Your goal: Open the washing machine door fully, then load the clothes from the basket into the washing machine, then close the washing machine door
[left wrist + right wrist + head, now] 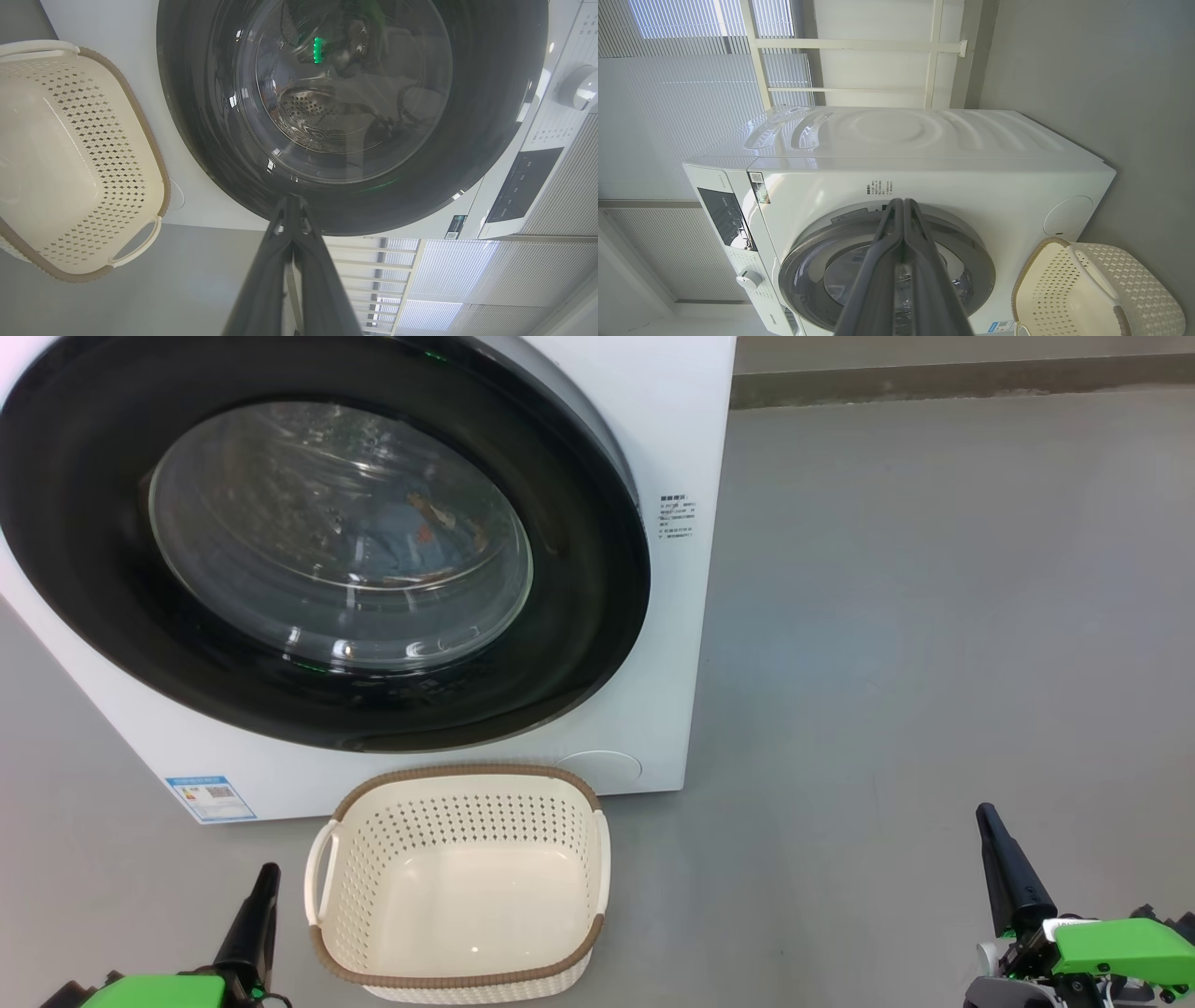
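The white washing machine [672,448] stands ahead on the left, and its door [579,616], black-rimmed with a glass bowl, lies flush against the front. Through the glass I see the clothes [411,537], light-blue fabric with orange-brown print, lying in the drum. The cream basket [457,772] sits on the floor just in front of the machine with nothing in it. My left gripper [269,872] is shut, low at the left of the basket. My right gripper [984,812] is shut, well off to the right. The left wrist view has the door [490,116] and the basket [70,116] beyond the shut left gripper [292,200].
Bare grey floor [934,616] spreads to the right of the machine up to a wall skirting [934,378]. The round filter cover [602,765] sits just behind the basket's rim. From the right wrist I see the control panel [721,214], a knob [748,279] and blinds behind.
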Tool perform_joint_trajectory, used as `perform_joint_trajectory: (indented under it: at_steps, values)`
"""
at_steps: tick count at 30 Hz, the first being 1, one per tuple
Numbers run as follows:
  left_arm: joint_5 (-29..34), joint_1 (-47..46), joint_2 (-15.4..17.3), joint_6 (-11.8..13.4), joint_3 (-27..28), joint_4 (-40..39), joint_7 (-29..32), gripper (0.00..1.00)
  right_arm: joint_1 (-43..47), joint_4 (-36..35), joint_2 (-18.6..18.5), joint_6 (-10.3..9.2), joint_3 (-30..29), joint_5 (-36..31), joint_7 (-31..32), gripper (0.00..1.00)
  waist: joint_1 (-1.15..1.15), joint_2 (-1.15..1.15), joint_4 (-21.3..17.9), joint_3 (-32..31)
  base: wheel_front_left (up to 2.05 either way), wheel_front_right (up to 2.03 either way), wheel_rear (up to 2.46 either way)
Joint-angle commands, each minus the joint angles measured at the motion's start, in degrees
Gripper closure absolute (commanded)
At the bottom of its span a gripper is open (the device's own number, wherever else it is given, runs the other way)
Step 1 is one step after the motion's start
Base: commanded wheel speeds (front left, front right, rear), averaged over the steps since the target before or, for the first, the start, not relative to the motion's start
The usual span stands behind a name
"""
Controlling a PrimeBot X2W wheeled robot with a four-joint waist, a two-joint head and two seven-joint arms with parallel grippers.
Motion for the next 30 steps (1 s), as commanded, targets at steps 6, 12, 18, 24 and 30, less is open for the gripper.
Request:
perform_joint_trajectory:
  at_steps: [6,12,18,24,30]
  values:
    - [-0.36,-2.39,0.71,-0.17,2.01,-1.65,0.37,1.00,-1.66,-1.44,-0.10,0.09,1.26,-0.15,0.49,1.00,0.00,0.00,0.00,0.00,0.00,0.00,0.00]
    - [-0.35,-2.39,0.71,-0.17,2.02,-1.65,0.37,1.00,-1.66,-1.44,-0.10,0.09,1.25,-0.15,0.50,1.00,0.00,0.00,0.00,0.00,0.00,0.00,0.00]
    - [-0.35,-2.39,0.71,-0.17,2.02,-1.65,0.38,1.00,-1.66,-1.44,-0.09,0.09,1.25,-0.16,0.50,1.00,0.00,0.00,0.00,0.00,0.00,0.00,0.00]
    - [-0.35,-2.39,0.71,-0.17,2.02,-1.65,0.38,1.00,-1.66,-1.44,-0.09,0.09,1.24,-0.17,0.51,1.00,0.00,0.00,0.00,0.00,0.00,0.00,0.00]
    - [-0.35,-2.39,0.71,-0.17,2.03,-1.65,0.38,1.00,-1.66,-1.44,-0.08,0.09,1.23,-0.17,0.51,1.00,0.00,0.00,0.00,0.00,0.00,0.00,0.00]
